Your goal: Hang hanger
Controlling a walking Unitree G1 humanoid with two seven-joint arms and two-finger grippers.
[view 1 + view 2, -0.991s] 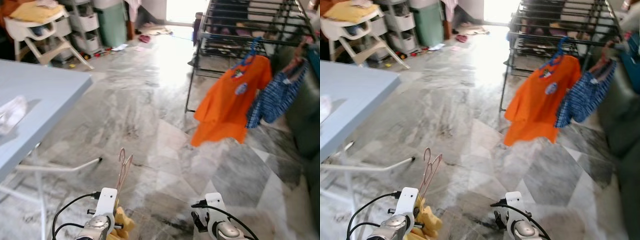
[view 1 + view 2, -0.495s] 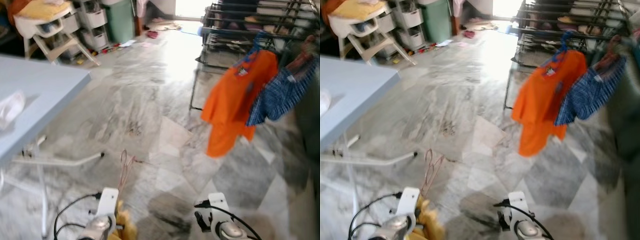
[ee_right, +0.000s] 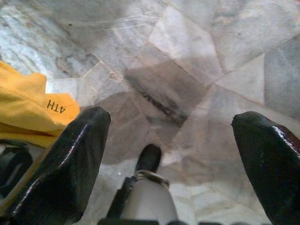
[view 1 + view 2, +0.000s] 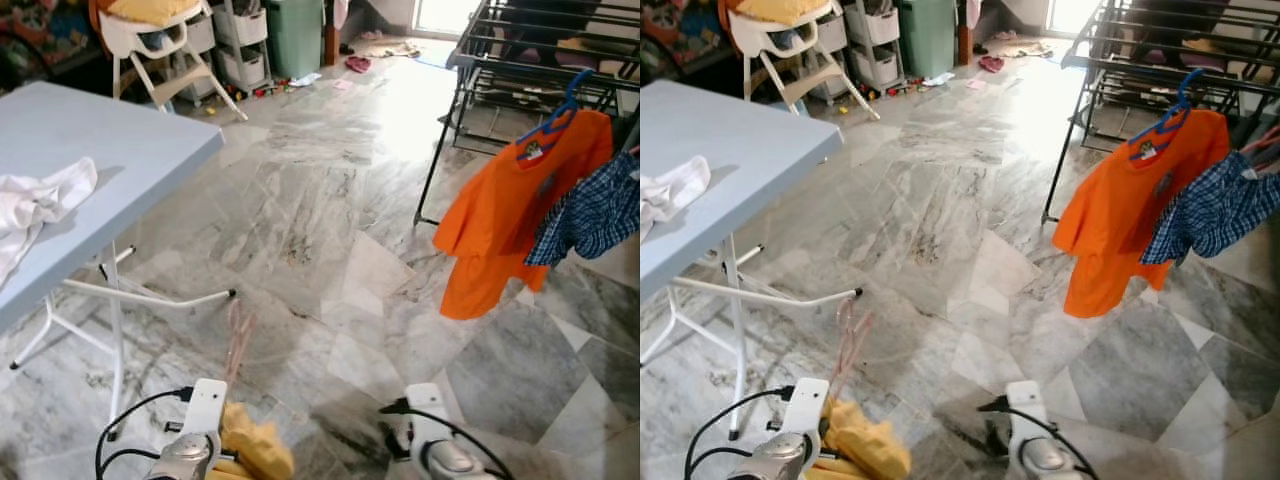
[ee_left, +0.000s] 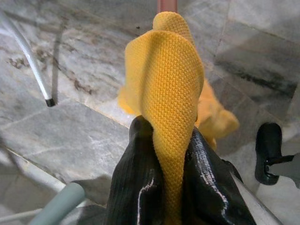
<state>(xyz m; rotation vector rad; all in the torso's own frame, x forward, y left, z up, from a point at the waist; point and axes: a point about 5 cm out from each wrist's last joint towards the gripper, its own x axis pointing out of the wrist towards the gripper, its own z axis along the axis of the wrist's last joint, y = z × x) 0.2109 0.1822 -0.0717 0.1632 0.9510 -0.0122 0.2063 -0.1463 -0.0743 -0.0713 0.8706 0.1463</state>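
My left gripper (image 5: 166, 136) is shut on a yellow knitted garment (image 5: 166, 79) that hangs on a thin pink hanger (image 4: 238, 335). The hanger's hook pokes forward over the marble floor, low in the eye views. The yellow cloth (image 4: 256, 451) bunches beside the left wrist. My right gripper (image 3: 171, 117) is open, with only floor between its fingers. Ahead on the right stands a black drying rack (image 4: 478, 68). An orange T-shirt (image 4: 505, 215) hangs from it on a blue hanger (image 4: 560, 105), beside a blue plaid garment (image 4: 596, 212).
A light blue folding table (image 4: 120, 150) with a white cloth (image 4: 35, 205) on it stands at the left; its white legs (image 4: 150, 298) reach onto the floor. At the back are a white high chair (image 4: 160, 45), drawers and a green bin (image 4: 295, 35). Marble floor lies between me and the rack.
The camera has moved: the table fills more of the left and the rack sits further right. The left gripper still holds the hanger and yellow garment.
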